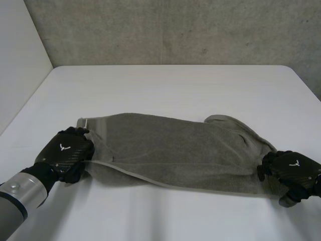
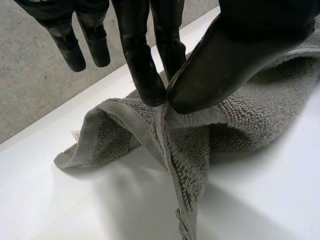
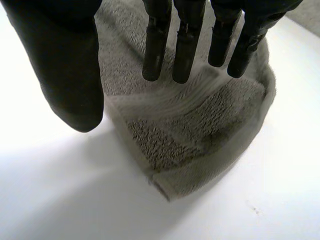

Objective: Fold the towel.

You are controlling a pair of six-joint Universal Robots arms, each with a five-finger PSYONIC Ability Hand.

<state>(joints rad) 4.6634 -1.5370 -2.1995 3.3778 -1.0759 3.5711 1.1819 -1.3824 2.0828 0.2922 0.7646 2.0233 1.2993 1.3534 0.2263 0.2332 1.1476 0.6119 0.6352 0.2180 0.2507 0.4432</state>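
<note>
Head view placed the towel lengthwise across the near half of the white bench. It lay mostly flat, with its far right corner rumpled and turned over. My left hand sat at the towel's left end, by the near corner. My right hand sat at the right end, also by the near corner.

Left wrist view confirmed a grip. My thumb pressed against a fingertip with the towel's hem pinched between them. The edge was raised off the bench and the cloth hung from the pinch like a tent. The remaining fingers were straight and held nothing.

Right wrist view recorded no grip. My fingers were straight above the bunched corner and the thumb was held well to the side, so nothing was clamped. I could not settle whether the fingertips touched the pile.

Assessment: the step in hand was securing the 2 near corners ahead of the first fold, and 1 of the 2 grips was made. No fold was complete.

The next move called for the right hand to close thumb and fingers on the hem at its corner. Both hands would then need to lift together and carry the near edge over to the far edge at even height. In my judgement the rumpled far right corner would leave the fold uneven unless it was flattened.
</note>
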